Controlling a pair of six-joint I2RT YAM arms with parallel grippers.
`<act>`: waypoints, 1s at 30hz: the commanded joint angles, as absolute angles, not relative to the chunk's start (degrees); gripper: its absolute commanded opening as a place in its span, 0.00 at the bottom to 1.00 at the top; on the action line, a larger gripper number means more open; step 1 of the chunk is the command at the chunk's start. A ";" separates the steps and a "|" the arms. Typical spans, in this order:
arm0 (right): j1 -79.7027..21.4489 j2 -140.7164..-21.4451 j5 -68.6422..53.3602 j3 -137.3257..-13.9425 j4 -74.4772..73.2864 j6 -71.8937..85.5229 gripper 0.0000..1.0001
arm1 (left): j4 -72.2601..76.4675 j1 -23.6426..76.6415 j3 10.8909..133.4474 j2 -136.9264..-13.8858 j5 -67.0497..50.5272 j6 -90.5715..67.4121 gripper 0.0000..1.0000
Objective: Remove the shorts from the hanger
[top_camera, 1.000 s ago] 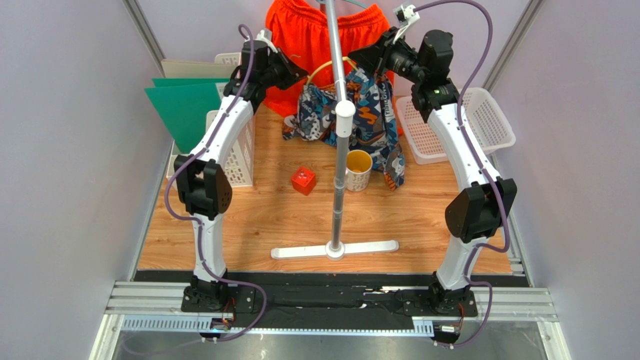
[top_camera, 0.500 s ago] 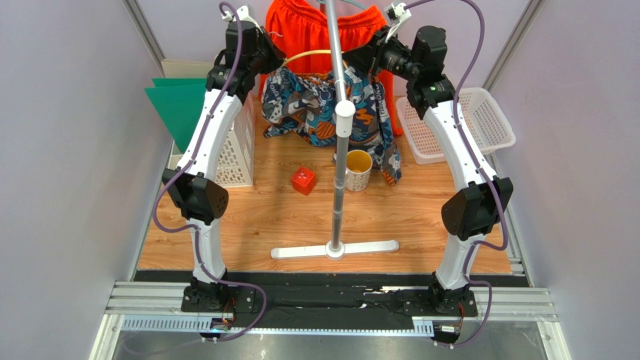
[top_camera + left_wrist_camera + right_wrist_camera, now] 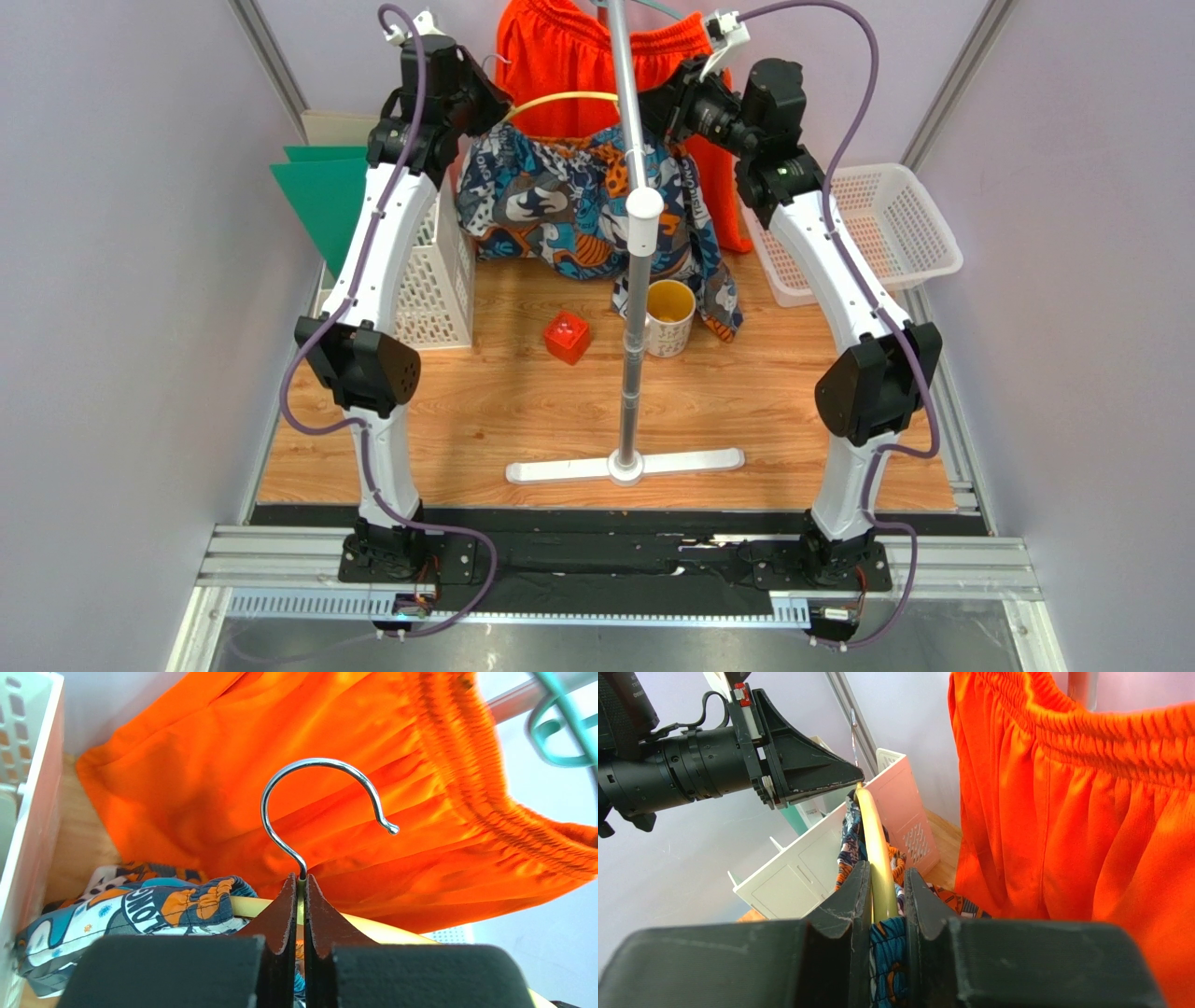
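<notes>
**Shorts, 2 pairs.**
- Printed shorts (image 3: 589, 210): draped over the yellow hanger (image 3: 561, 101), held up between the two arms. Their hem hangs near the cup, just behind the stand pole (image 3: 638, 210).
- Orange shorts (image 3: 561, 56): at the table's far edge, gathered waistband up by a teal hanger (image 3: 561, 728), directly behind the printed pair.

**Hangers, 2.** The yellow hanger's steel hook (image 3: 319, 805) stands in open air, encircling nothing.

**Claws, 2.**
- Left claw (image 3: 300, 882): clenched on the yellow hanger at the hook's neck.
- Right claw (image 3: 880, 882): clenched on the same hanger's bar, with printed cloth bunched just below it.

**Baskets, 2, white.** One (image 3: 428, 287) is tight against the left arm, the other (image 3: 898, 224) beside the right.

**Other items.**
- Green folders (image 3: 330, 203): far left.
- Cup (image 3: 669, 317), 1, and red cube (image 3: 567, 338), 1: near each other mid-table.

**Open room.** Bare wooden table (image 3: 463, 420) lies around the stand's base (image 3: 624, 465).
</notes>
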State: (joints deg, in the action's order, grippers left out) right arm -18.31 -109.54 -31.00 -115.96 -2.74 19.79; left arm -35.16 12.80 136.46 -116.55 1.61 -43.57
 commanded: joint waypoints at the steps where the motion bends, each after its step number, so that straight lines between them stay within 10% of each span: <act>1: -16.88 -112.67 -28.29 -120.57 -3.34 16.00 0.16 | -22.17 11.42 139.75 -113.29 -0.69 -46.14 0.00; 8: -15.82 -111.27 -31.55 -117.79 -2.82 20.47 0.70 | -15.74 11.78 137.99 -113.47 -0.70 -44.48 0.00; 13: -15.65 -106.19 -31.73 -111.98 -3.51 19.17 0.82 | -13.45 11.69 137.11 -113.38 -1.40 -44.12 0.00; 25: -12.83 -97.47 -30.95 -98.88 -1.32 15.91 0.79 | -11.95 11.25 132.19 -110.66 -3.08 -47.90 0.00; 30: -12.66 -98.79 -31.46 -99.58 1.13 21.68 0.46 | -11.69 11.25 130.87 -109.86 -4.13 -50.36 0.00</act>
